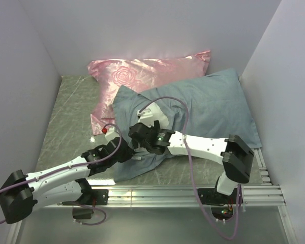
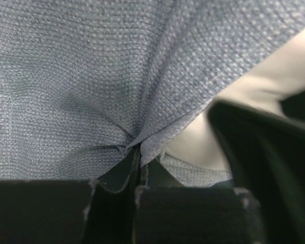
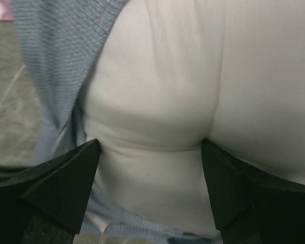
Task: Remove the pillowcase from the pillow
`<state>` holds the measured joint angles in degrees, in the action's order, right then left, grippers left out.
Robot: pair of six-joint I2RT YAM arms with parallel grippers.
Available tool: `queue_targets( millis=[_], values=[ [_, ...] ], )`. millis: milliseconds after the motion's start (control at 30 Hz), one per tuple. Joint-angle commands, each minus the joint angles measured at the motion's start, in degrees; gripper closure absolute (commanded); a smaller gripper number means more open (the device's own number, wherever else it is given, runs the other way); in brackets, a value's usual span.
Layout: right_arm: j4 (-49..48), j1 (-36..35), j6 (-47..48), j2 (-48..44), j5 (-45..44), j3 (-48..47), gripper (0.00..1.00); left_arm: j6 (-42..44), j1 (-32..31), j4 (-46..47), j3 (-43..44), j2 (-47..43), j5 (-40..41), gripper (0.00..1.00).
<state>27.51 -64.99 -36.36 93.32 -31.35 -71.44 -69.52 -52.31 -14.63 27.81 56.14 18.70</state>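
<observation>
The slate blue-grey pillowcase (image 1: 213,107) lies across the middle and right of the table, with the white pillow mostly hidden inside it. My left gripper (image 1: 126,151) is at its near left edge. In the left wrist view it (image 2: 138,162) is shut on a pinched fold of the pillowcase (image 2: 66,76), with the pillow (image 2: 259,81) showing beside it. My right gripper (image 1: 141,127) is at the same open end. In the right wrist view it (image 3: 148,152) is open around a bulge of the white pillow (image 3: 168,76), and the pillowcase (image 3: 56,51) is pulled back at the left.
A shiny pink rose-patterned pillow (image 1: 137,71) lies at the back, partly under the pillowcase. The grey marbled table top (image 1: 71,112) shows at the left. Walls close in both sides and the back. A metal rail (image 1: 193,193) runs along the near edge.
</observation>
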Motion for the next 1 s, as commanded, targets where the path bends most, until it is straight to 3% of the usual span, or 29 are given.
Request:
queue_targets(
  millis=[0, 167, 233, 333, 633, 967],
  values=[
    [-0.7, 0.3, -2.4, 3.2, -0.9, 0.2, 0.12, 0.3, -0.1, -3.8, -0.7, -1.6, -1.2, 1.0],
    [-2.9, 1.1, -2.0, 9.9, 1.6, -0.1, 0.14, 0.6, -0.1, -4.0, -0.4, -1.4, -1.0, 1.0],
    [-2.6, 2.1, -2.0, 10.7, 2.9, -0.4, 0.41, 0.7, -0.2, -4.1, -0.4, -1.6, -1.0, 1.0],
    [-0.1, 3.6, -1.6, 8.9, 2.2, -2.0, 1.0, 0.7, -0.1, -4.7, -0.4, -2.0, -0.6, 1.0],
    [7.6, 14.5, -0.5, -2.7, 2.5, -14.6, 1.0, 0.5, -0.2, -1.3, -0.9, -2.0, -5.3, 1.0],
    [15.4, 22.0, 0.5, -0.8, 1.9, -35.3, 1.0, -0.9, -3.6, 0.8, -4.1, 0.2, -6.5, 1.0]
  ],
)
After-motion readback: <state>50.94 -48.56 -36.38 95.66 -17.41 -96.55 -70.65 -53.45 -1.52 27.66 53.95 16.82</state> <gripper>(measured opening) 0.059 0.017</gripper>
